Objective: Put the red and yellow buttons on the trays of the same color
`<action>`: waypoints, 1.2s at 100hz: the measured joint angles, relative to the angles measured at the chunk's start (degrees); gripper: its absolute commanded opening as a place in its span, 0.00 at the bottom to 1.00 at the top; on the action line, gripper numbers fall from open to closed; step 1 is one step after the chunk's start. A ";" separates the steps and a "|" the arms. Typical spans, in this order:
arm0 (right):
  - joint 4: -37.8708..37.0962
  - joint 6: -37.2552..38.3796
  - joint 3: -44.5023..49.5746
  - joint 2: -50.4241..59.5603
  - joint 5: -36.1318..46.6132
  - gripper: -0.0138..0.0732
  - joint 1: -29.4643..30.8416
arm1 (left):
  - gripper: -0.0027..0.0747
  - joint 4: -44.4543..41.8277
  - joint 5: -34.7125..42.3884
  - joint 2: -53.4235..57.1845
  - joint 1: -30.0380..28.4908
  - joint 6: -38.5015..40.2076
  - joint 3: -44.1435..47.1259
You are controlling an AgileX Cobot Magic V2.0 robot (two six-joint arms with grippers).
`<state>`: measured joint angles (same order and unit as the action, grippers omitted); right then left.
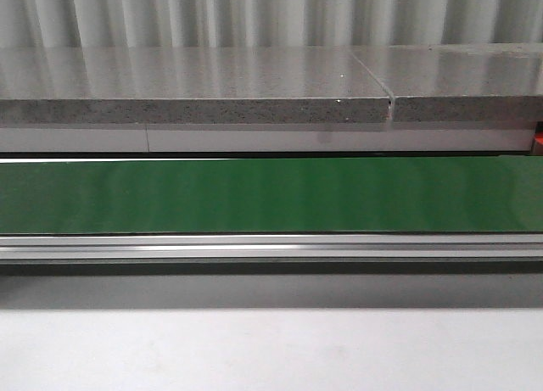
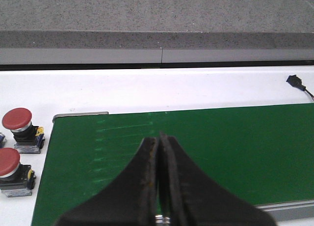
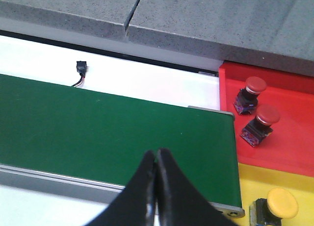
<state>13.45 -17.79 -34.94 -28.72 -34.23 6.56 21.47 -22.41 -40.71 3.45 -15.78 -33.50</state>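
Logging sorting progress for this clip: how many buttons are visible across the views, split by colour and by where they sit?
Red buttons on the red tray: 2
Yellow buttons on the yellow tray: 1
Red buttons beside the green belt, not on a tray: 2
Total: 5 buttons (4 red, 1 yellow)

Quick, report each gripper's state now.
Left gripper: closed, fingers pressed together, holding nothing, over the green belt.
Right gripper: closed, fingers together, holding nothing, over the belt.
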 measured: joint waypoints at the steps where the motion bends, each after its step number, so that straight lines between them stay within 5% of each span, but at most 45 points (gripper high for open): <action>1: 0.00 0.00 0.00 0.00 0.00 0.08 0.00 | 0.01 0.00 0.00 0.00 0.00 0.00 0.00; 15: 0.00 0.00 0.00 0.00 0.00 0.08 0.00 | 0.02 0.00 0.00 -0.25 0.00 0.00 0.00; 24: 0.00 0.00 0.00 0.00 0.00 0.08 0.00 | 0.13 0.00 0.00 -1.17 0.00 0.00 0.00; 36: 0.00 0.00 0.00 0.00 0.00 0.08 0.00 | 0.39 0.00 0.00 -2.94 0.00 0.00 0.00; 51: 0.00 0.00 0.00 0.00 0.00 0.08 0.00 | 0.83 0.00 0.00 -4.84 0.00 0.00 0.00; 58: 0.00 0.00 0.00 0.00 0.00 0.08 0.00 | 0.94 0.12 0.00 -5.53 0.00 0.00 0.00; 94: 0.00 0.00 0.00 0.00 0.00 0.08 0.00 | 0.88 0.59 -0.04 -6.74 -1.09 2.28 -1.67; 120: 0.00 0.00 0.00 0.00 0.00 0.08 0.00 | 0.82 1.32 -4.84 -11.41 -16.10 9.55 -9.98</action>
<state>13.45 -17.79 -34.94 -28.72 -34.23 6.56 22.79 -27.25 -52.12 -12.65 -6.23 -43.48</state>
